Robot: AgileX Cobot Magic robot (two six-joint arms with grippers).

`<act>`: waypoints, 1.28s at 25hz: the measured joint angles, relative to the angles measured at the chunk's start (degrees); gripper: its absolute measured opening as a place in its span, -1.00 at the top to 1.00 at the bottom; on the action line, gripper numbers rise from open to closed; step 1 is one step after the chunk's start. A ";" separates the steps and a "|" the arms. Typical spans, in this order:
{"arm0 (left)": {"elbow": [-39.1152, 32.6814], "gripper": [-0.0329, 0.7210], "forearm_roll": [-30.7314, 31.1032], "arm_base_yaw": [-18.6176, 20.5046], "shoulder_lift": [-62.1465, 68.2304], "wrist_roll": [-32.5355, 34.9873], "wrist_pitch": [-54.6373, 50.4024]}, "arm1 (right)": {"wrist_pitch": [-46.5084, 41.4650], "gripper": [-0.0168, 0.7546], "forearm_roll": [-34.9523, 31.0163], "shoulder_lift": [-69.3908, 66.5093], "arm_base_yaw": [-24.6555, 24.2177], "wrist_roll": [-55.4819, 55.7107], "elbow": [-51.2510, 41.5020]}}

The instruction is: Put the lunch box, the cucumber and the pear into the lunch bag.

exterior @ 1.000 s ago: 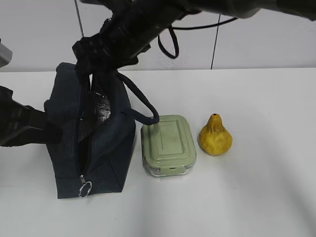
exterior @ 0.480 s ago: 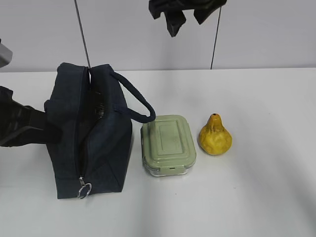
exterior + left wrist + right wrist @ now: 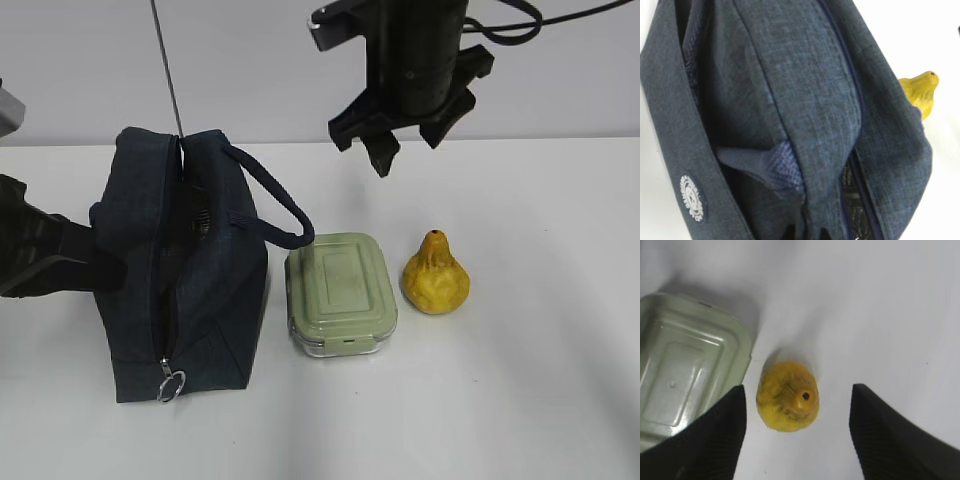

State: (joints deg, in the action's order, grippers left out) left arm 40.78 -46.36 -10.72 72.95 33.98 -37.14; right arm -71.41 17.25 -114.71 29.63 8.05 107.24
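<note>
The dark navy boxy fabric lunch bag (image 3: 180, 270) stands on the white tabletop (image 3: 520, 380) at about nine o'clock from the middle, its top zipper parted along its length and the metal ring pull (image 3: 171, 384) hanging at the near end. The mouth gapes just enough to show a silvery lining, which I take to be the reason the left arm is pressed in from the nine o'clock side: it seems to steady the bag and hold the opening for loading. The left pincer itself I cannot make out; the left wrist view is filled with navy cloth, so whether it pinches the fabric is not visible, though it appears closed right down.

Just beside the bag, at its three o'clock, lies the small rounded-rectangle lunch box with the sage-green lid over clear glass (image 3: 341, 293), the bag's padded loop handle (image 3: 275, 205) drooping to its corner. At three o'clock of the box, near but apart, the yellow lumpy pear (image 3: 436, 274) stands upright, orange tip up. The cucumber I cannot see anywhere on the tabletop; it may be inside the bag, but nothing shows that.

The right pincer (image 3: 408, 150) hangs high at twelve o'clock above the pear, its jaws set wide and holding nothing. In the right wrist view the pear sits between the two dark fingers (image 3: 700, 440), so the pear looks like the next pick.
</note>
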 joint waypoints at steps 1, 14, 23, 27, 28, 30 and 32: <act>0.00 0.90 0.00 0.00 0.00 0.00 -0.05 | 0.11 -0.33 0.21 0.00 0.00 0.08 -0.99; 0.00 0.90 0.05 0.00 0.00 0.00 -0.46 | 0.67 -0.22 0.87 0.00 -1.56 0.62 -10.31; 0.00 0.90 0.05 0.00 0.00 0.00 -0.50 | 1.00 -0.16 -2.79 -1.59 -5.68 0.16 -10.31; 0.00 0.90 0.05 0.00 0.00 0.00 -0.52 | 1.03 -0.16 -6.45 -1.88 -5.77 -1.31 -10.47; 0.00 0.90 0.05 0.00 0.00 0.00 -0.52 | 1.03 -0.16 -6.80 -1.88 -5.77 -1.42 -10.47; 0.00 0.90 0.05 0.00 0.00 0.00 -0.52 | 1.14 -0.16 -7.19 -1.88 -5.77 -1.52 -10.47; 0.00 0.90 0.05 0.00 0.00 0.00 -0.52 | 1.25 -0.16 -7.19 -2.25 -5.77 -1.64 -10.47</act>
State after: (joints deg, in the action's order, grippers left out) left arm 40.78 -46.31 -10.72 72.95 33.98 -37.66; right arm -70.16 10.05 -116.95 23.86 6.41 96.77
